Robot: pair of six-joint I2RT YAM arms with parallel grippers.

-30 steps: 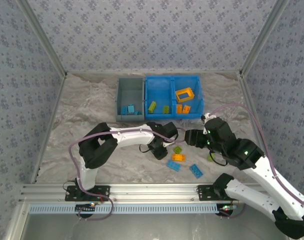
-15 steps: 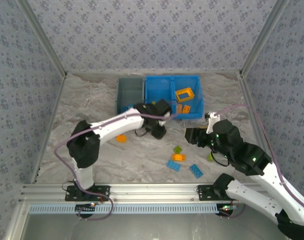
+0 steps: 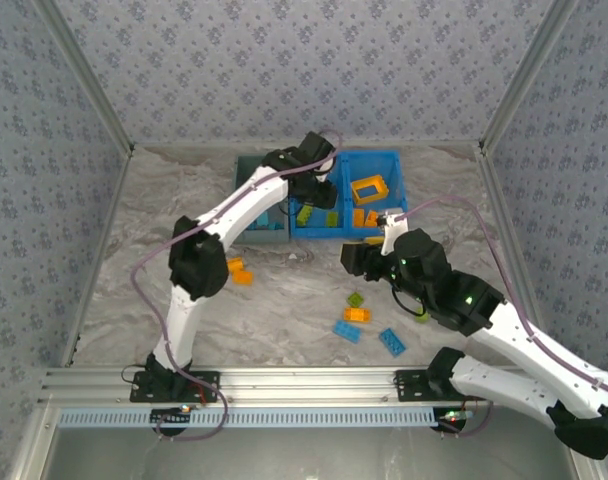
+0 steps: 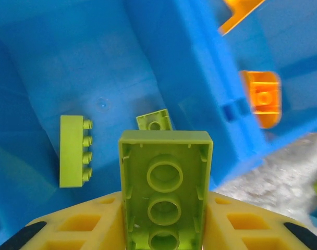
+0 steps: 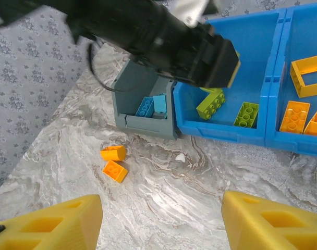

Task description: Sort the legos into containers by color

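- Far left on the table, two orange bricks (image 5: pixel 114 161) lie close together, close beside the left arm's elbow. They look like work for later.
- Next, the grey-blue bin (image 5: pixel 145 126), with blue bricks (image 5: pixel 150 105) inside. Colours check out there.
- Now the action: the left gripper (image 4: pixel 165 211) is clamped on a lime brick (image 4: pixel 165 174), hollow underside to the wrist camera, hanging over the left compartment of the bright blue bin (image 5: pixel 221 133).
- Two lime pieces (image 4: pixel 74 151) lie on that floor, so by my read this is the right spot and the drop is the step in hand.
- The risk is the divider just right of the brick. If the brick is let go off-centre, it could clip that wall and tumble in with the orange bricks (image 5: pixel 295 115) and the orange frame (image 5: pixel 309 75) next door.
- Another worry: the pinch is on the brick's near end only, so it may swing or cling to one finger as the jaws part.
- The right gripper (image 5: pixel 161 216) hovers above the table in front of the bins, fingers spread wide, nothing between them.
- It sits close to the left arm's way back, and I'd watch for a brush between the arms there.
- Lower right, loose pieces wait: a lime one (image 3: pixel 355 299), an orange one (image 3: pixel 356 314) and two blue ones (image 3: pixel 346 331). A careless sweep could scatter them.
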